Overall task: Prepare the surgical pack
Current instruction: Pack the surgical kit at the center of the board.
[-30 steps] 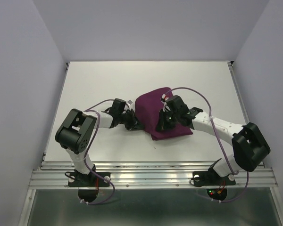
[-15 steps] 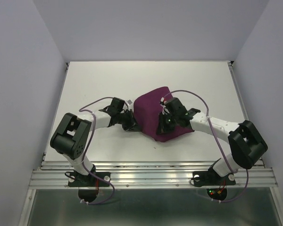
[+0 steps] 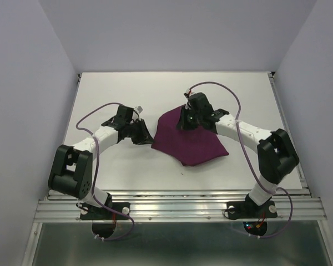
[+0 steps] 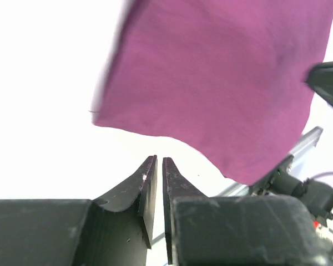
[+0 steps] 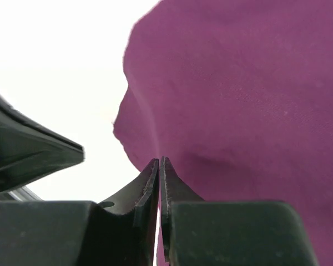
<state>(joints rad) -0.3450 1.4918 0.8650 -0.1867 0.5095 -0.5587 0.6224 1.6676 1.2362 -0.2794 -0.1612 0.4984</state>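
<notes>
The right gripper (image 5: pixel 159 159) has its jaws pressed almost together above the dark-purple cloth (image 3: pixel 195 145). A crease in the fabric runs straight to the tips, but it is pinching nothing there. The left gripper (image 4: pixel 159 159) sits just off the cloth's edge on the left arm's side. Its jaws stand a thin slit apart with nothing between them, clear of the fabric. The cloth lies mostly spread on the white table (image 3: pixel 127 94), one corner pointing toward the arm bases.

The step in hand looks like opening the cloth out flat. To do it well, a corner should be pinched, kept low and drawn away from the cloth's middle, along the crease. The left jaws would need to widen, take the nearest loose corner, and pull opposite, so the sheet tightens rather than slides.
</notes>
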